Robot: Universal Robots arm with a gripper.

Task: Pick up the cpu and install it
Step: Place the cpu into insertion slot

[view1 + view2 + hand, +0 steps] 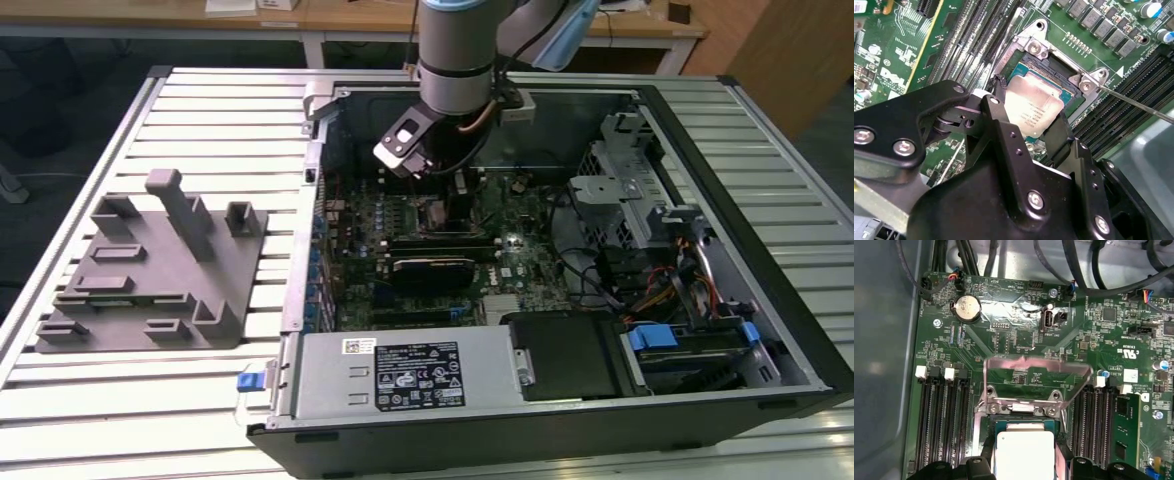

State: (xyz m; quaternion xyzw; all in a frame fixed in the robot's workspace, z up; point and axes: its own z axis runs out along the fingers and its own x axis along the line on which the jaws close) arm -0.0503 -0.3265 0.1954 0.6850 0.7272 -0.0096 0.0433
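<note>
The cpu (1035,106), a small square chip with a pale metal top, lies between my gripper's black fingers (997,102). My gripper (1031,109) is shut on its two opposite edges. It hovers right over the open socket (1054,67) on the green motherboard, whose metal load plate (1036,365) is flipped up. In the first wrist view the cpu (1025,452) sits in the socket frame (1019,407) with the gripper (1025,464) around it. In the exterior view the gripper (441,185) reaches down into the open computer case (747,180); whether the chip rests in the socket I cannot tell.
Memory slots (944,425) flank the socket on both sides. A black finned module (430,270) and a silver power supply (400,375) lie nearer the case front. Drive cage and cables (627,200) fill the exterior view's right. A grey plastic block (147,265) stands on the slatted table.
</note>
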